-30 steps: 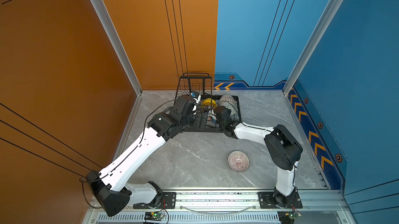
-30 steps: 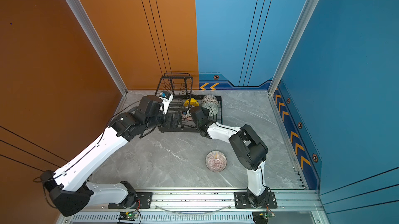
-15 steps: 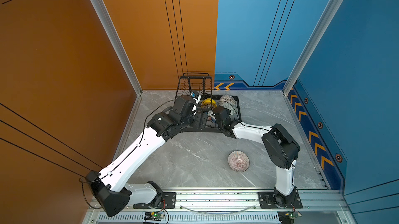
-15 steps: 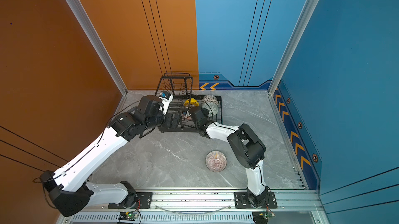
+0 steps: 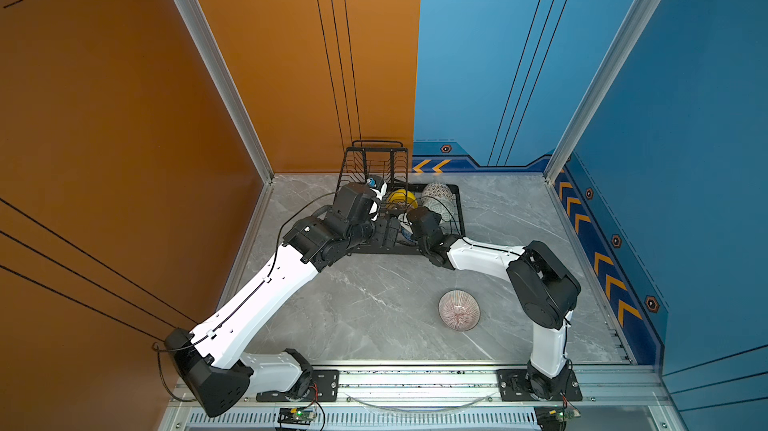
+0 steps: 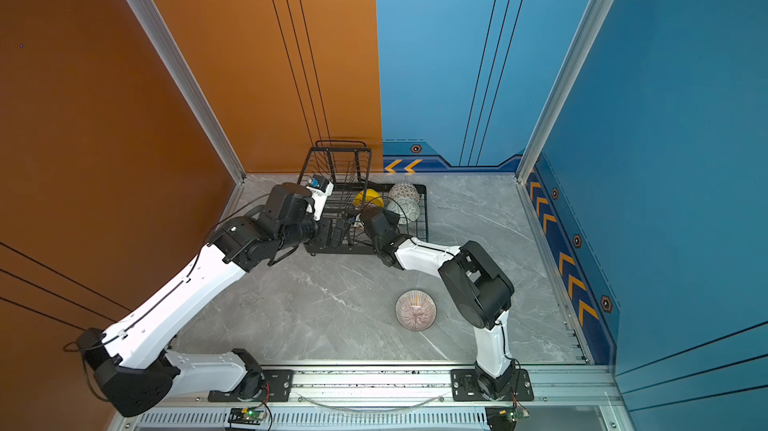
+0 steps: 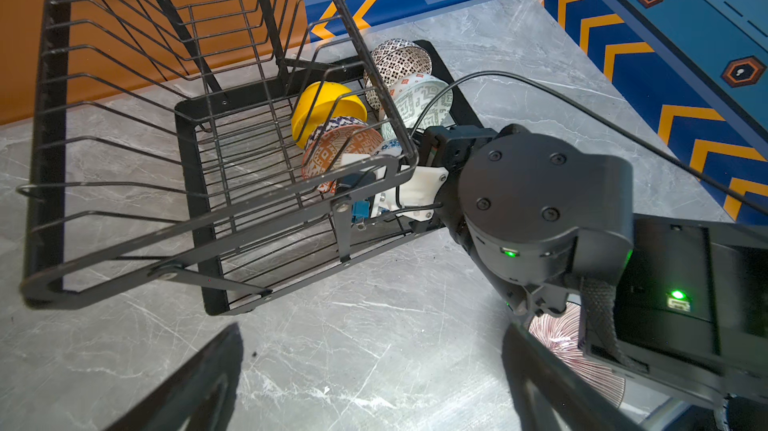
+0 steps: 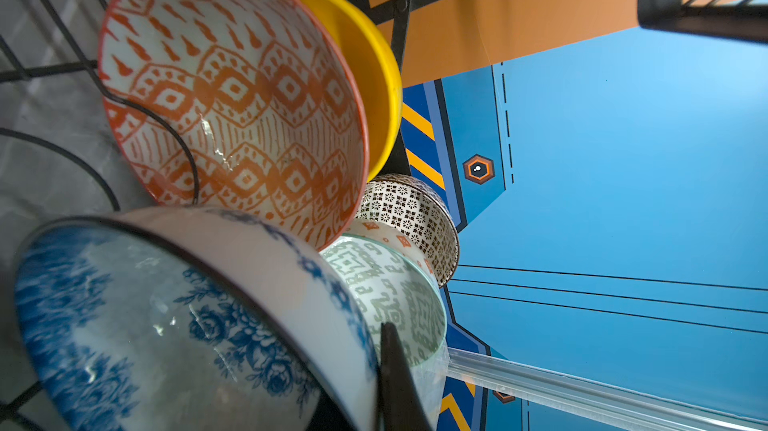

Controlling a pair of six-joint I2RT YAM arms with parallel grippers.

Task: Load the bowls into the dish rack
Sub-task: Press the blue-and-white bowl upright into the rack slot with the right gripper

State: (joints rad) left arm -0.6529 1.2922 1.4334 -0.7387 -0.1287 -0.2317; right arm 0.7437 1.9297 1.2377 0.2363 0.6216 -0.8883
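Right gripper (image 8: 380, 383) pinches the rim of the blue bowl (image 8: 166, 325) inside the rack (image 7: 124, 237), just beside the orange bowl (image 8: 232, 88). I judge this the setting-down step. Next it must release, then fetch the pink bowl (image 5: 459, 310), alone on the table (image 5: 374, 304). Left gripper (image 7: 372, 333) hangs open and empty beside the rack. Only one right finger shows, and the blue bowl's seating is hidden.

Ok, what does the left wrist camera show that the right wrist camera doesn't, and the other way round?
Only the left wrist view: the pink radial-striped bowl on the table, the right arm's wrist joint in front of it, and the open left gripper.
Only the right wrist view: the inside of the blue-white floral bowl, with the right gripper shut on its rim.
Both: the yellow bowl, orange-white geometric bowl, dark-white fine-patterned bowl and pale green patterned bowl propped in the dish rack.
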